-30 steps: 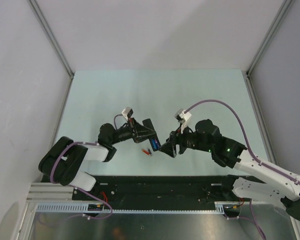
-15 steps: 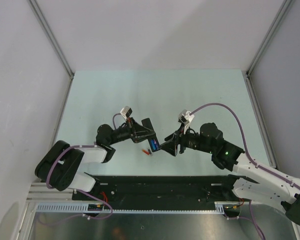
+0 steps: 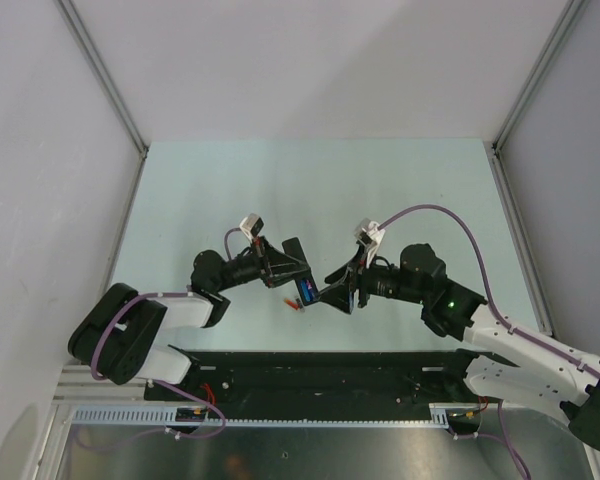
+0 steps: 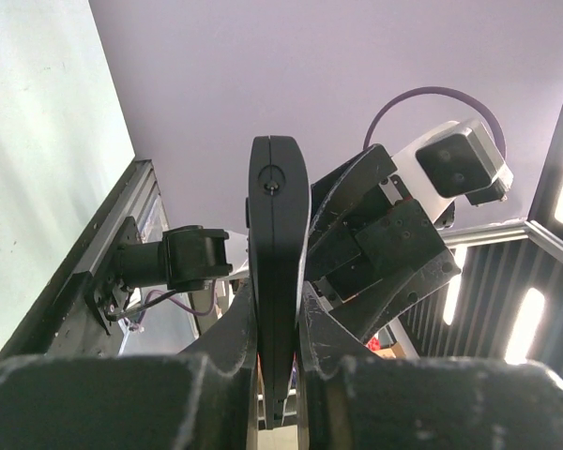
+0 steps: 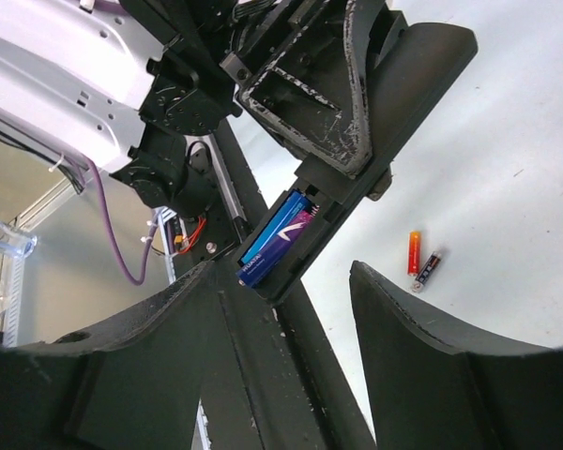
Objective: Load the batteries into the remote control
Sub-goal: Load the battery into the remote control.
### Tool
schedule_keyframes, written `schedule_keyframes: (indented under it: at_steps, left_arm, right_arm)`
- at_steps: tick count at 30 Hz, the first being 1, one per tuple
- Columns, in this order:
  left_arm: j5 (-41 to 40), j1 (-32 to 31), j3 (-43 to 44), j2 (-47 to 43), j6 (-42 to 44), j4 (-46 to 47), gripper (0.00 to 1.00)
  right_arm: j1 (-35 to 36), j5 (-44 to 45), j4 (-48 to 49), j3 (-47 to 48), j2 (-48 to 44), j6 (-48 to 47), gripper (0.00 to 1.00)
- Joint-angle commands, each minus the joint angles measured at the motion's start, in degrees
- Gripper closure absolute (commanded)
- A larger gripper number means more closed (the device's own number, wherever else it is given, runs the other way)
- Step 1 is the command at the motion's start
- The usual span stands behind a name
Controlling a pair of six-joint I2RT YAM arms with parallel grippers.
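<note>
Left gripper [image 3: 283,263] clamps the remote control [image 4: 279,244] edge-up above the table [image 3: 380,190].
A blue battery [image 5: 274,236] sits in its recess; both arms reach inward, the right gripper [image 3: 340,288] parted around its end; two batteries [image 5: 414,251] lie below.

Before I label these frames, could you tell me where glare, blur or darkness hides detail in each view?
Top external: even, soft light on the pale green table, no glare. Left wrist: white light strips blow out; the slim black plastic remote control is nearly a silhouette. Right wrist: near black fingers blurred, the bright blue cylindrical battery sharp.
</note>
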Motion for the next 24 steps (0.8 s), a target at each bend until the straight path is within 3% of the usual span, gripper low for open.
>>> schedule_keyframes:
  at_steps: [1,24]
  left_arm:
    - [0.0,0.3,0.4,-1.2,-1.0,21.4,1.00]
    - [-0.6,0.1,-0.2,-2.0,-1.3,21.4,1.00]
  right_arm:
    - [0.0,-2.5,1.3,0.0,0.3,-0.9,0.37]
    - [-0.9,-1.6,1.5,0.0,3.7,0.1,0.43]
